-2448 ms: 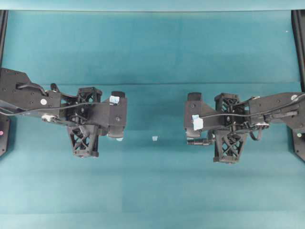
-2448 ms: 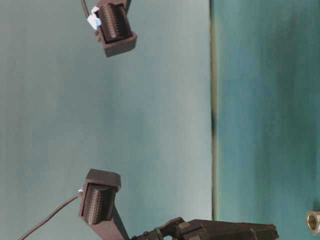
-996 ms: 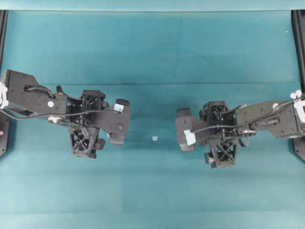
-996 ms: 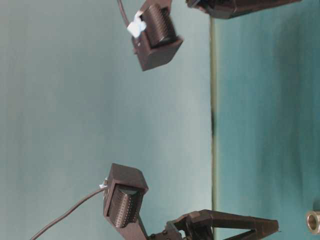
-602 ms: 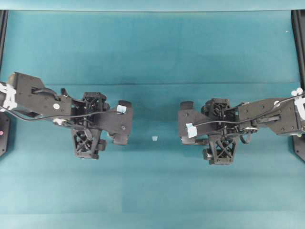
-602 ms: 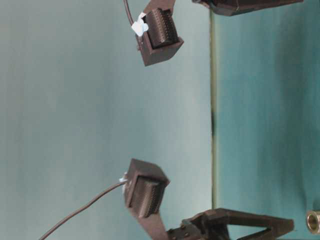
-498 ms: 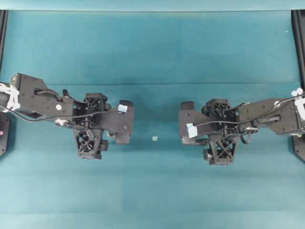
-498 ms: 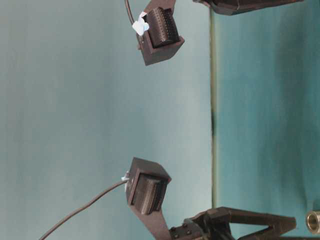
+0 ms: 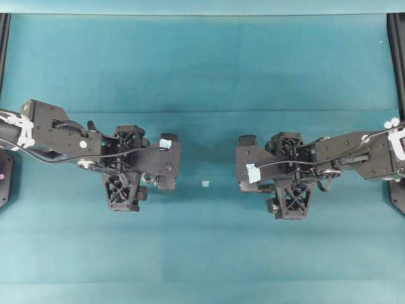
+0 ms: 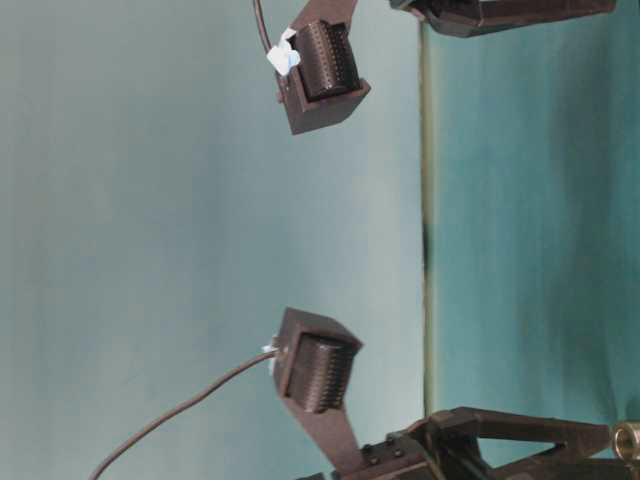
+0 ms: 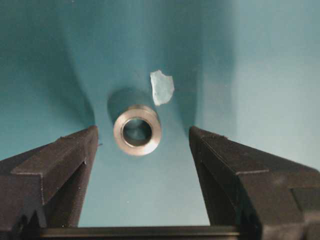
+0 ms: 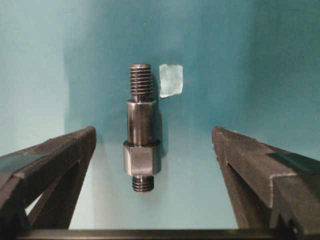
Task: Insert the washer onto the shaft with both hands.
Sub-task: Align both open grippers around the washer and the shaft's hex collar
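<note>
Washer (image 11: pixel 137 129) lies on the bench (image 11: pixel 260 65) between my left gripper (image 11: pixel 142 150) fingers, spread wide, tape scrap (image 11: pixel 162 87) at its one o'clock. Shaft (image 12: pixel 141 128) lies between my right gripper (image 12: pixel 152 155) fingers, also wide apart.

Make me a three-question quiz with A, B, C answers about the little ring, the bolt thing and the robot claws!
1. Where is the washer?
A. between the left gripper's open fingers
B. on the shaft
C. on top of the tape scrap

2. How many tape scraps lie beside the shaft?
A. none
B. one
C. three

3. What is the right gripper doing?
A. squeezing the shaft
B. open, a finger on each side of the shaft
C. holding the washer

Answers:
1 A, the ring lies on the mat between the fingers.
2 B, one pale scrap sits by the threaded end.
3 B, gaps show on both sides.
</note>
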`<state>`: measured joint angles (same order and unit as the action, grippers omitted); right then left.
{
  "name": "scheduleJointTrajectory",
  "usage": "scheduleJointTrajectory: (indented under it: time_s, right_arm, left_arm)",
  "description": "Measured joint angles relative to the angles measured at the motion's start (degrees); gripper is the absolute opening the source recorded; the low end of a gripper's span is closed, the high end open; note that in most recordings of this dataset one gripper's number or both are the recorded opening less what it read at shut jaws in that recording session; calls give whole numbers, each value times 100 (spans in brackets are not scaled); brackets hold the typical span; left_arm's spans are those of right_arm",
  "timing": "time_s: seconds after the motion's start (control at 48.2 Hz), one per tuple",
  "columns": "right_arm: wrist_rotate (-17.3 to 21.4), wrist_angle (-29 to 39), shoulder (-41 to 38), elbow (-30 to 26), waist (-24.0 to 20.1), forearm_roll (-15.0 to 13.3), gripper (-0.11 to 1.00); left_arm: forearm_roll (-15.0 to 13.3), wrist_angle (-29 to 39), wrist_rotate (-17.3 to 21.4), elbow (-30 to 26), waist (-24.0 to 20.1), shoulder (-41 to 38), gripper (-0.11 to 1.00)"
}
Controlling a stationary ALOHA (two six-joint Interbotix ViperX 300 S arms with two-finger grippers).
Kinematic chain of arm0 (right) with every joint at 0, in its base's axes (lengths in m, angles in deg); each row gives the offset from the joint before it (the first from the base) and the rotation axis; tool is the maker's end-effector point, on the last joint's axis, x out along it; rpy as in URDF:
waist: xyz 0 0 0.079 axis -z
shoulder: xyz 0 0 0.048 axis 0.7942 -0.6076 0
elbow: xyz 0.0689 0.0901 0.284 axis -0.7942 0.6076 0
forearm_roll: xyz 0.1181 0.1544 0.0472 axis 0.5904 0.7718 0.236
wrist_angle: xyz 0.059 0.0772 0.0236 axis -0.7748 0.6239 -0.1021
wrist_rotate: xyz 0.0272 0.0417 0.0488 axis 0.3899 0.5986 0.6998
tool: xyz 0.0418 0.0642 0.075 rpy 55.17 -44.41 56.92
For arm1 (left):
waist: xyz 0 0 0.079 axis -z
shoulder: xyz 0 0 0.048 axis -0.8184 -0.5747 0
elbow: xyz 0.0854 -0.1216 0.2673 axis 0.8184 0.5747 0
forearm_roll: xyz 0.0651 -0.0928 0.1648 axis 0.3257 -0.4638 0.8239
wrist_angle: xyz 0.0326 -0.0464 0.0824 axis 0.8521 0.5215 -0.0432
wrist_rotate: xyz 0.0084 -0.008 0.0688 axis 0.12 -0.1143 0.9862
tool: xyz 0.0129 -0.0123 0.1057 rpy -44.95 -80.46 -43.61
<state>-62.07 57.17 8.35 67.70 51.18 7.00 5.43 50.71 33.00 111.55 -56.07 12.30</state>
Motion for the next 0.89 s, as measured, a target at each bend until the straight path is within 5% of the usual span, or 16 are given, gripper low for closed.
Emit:
scheduleJointTrajectory:
  time_s: [0.892]
  right_arm:
    - [0,-149,-88,0,0,18,88]
  left_arm:
    - [9,-114,-18,35,0,-44,76]
